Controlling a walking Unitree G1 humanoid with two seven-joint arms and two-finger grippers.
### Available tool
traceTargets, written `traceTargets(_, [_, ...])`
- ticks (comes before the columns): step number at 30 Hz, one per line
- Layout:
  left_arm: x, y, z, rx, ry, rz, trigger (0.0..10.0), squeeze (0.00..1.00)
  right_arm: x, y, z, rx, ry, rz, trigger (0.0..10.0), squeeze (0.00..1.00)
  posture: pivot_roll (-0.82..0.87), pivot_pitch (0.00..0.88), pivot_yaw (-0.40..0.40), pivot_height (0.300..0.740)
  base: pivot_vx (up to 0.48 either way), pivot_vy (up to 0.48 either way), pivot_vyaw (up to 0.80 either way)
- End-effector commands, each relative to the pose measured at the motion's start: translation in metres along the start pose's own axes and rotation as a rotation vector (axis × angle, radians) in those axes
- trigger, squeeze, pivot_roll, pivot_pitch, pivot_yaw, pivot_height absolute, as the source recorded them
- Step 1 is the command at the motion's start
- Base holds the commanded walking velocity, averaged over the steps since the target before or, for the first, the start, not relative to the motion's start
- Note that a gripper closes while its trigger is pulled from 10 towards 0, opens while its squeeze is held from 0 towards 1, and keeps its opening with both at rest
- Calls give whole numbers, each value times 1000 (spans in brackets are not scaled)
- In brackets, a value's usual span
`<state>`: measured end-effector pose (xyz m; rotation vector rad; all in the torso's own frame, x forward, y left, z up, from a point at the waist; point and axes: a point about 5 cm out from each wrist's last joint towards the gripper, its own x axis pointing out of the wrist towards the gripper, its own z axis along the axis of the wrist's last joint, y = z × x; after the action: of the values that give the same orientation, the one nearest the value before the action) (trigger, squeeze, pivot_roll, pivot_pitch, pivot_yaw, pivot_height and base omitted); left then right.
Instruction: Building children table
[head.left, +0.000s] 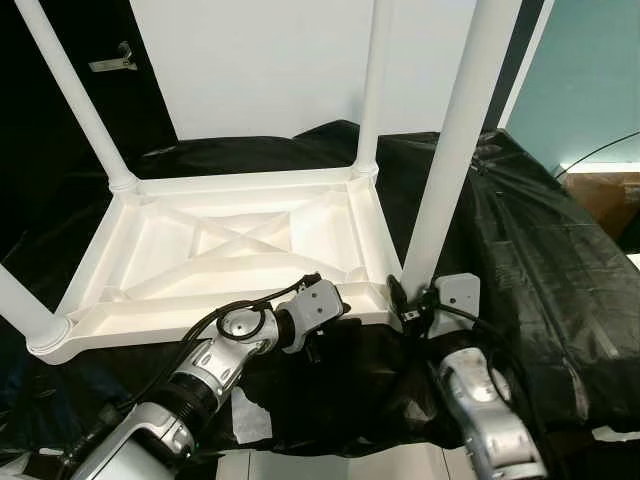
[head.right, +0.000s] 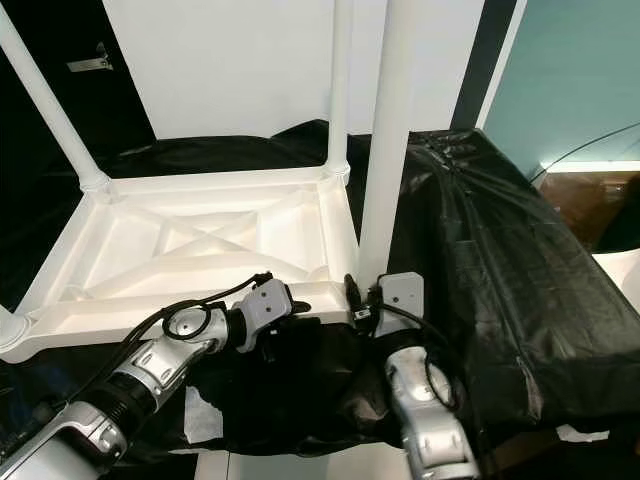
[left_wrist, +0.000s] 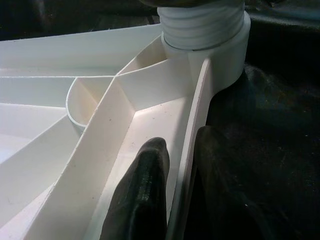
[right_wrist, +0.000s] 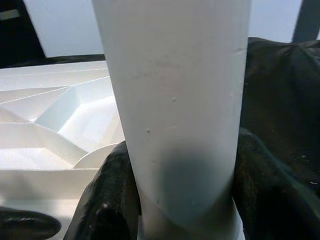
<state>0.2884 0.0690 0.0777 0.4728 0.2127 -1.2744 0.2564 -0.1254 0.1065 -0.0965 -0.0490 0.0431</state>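
**Right gripper on the fourth leg, left bracing the tabletop rim**

Right gripper (head.left: 412, 300) sits at the base of the near-right leg (head.left: 455, 150), at the near-right corner of the upturned white tabletop (head.left: 230, 250). Left gripper (head.left: 318, 335) is at the tabletop's near edge, just beside that corner. Tabletop lies underside up on a black sheet (head.left: 540, 260); ribs face the ceiling.

Right eye view: same layout. Far-left leg (head.right: 45, 105), far-right leg (head.right: 340, 90) and a near-left leg (head.right: 8, 325) all stand in their sockets. Legs' long axes run roughly vertical, free ends up; the left pair lean outward in frame.

Left wrist view: two black fingers (left_wrist: 145, 195) closed thin on the rim wall (left_wrist: 187, 160), one inside, one outside. Threaded socket (left_wrist: 205, 30) just ahead.

Right wrist view: fingers (right_wrist: 107, 200) wrapped on both sides of the leg's lower end, gripping it.

Progress, my read: four legs in place, last one possibly still being screwed home. Left to do: tighten, flip upright.
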Motion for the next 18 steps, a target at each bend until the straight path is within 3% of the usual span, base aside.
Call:
traceTargets(1, [-5,-38,-37,-88,143,-346,10000,0,-11,-49,-25,-121,137,-309,0,0,-69,8,4,740,0,0,0])
traceTargets(6, [-3,-39,-36,-87,138,-349,10000,0,-11,-47,-26,-115,145,-308,0,0,-77,10,3,740,0,0,0])
traceTargets(7, [-2,-40,-36,-87,137,-350,10000,0,-10,-43,-27,-118,152,-277,5333,0,-78,10,2,740,0,0,0])
traceTargets(8, [-2,-41,-36,-88,137,-351,10000,0,-9,-37,-28,-110,156,-214,10000,1000,-79,11,1,740,0,0,0])
traceTargets(11, [-2,-41,-36,-89,136,-351,10000,0,-7,-30,-28,-102,155,-137,10000,1000,-79,11,-1,740,0,0,0])
traceTargets(13, [-2,-41,-36,-90,135,-350,10000,0,-6,-19,-31,-117,159,-12,10000,1000,-79,11,-4,740,0,0,0])
traceTargets(14, [-1,-41,-36,-90,133,-348,10000,0,-6,-14,-34,-116,161,81,10000,0,-76,12,-4,740,0,0,0])
traceTargets(18, [-1,-41,-35,-92,129,-348,10000,0,-7,-10,-33,-134,126,218,10000,0,-78,13,-4,740,0,0,0])
